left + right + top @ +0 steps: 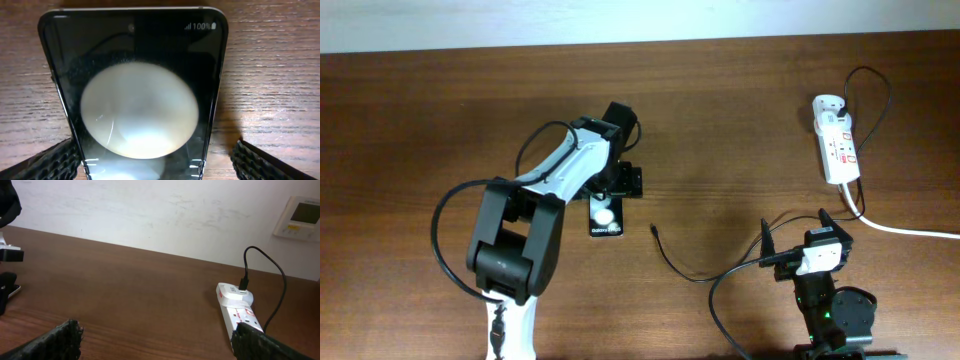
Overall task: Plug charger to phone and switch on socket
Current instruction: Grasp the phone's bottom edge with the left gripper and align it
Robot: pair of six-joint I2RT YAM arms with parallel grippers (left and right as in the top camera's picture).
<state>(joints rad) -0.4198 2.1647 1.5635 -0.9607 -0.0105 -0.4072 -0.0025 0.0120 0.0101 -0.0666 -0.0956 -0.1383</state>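
The phone (605,216) lies flat on the table and fills the left wrist view (135,90), its glossy face showing a large white glint. My left gripper (613,190) (152,162) is open and straddles the phone's middle, with a gap at the right finger. The charger's thin black cable ends in a plug tip (653,229) lying loose to the right of the phone. Its white adapter (825,105) (234,292) sits in the socket (838,148) (241,316) at the far right. My right gripper (798,235) (155,340) is open and empty, near the front edge.
The thin cable (705,278) loops past my right gripper and up behind the socket (272,270). The socket's thick white cord (910,231) runs off to the right. A white wall (150,210) stands behind the table, with a wall panel (299,216) on it.
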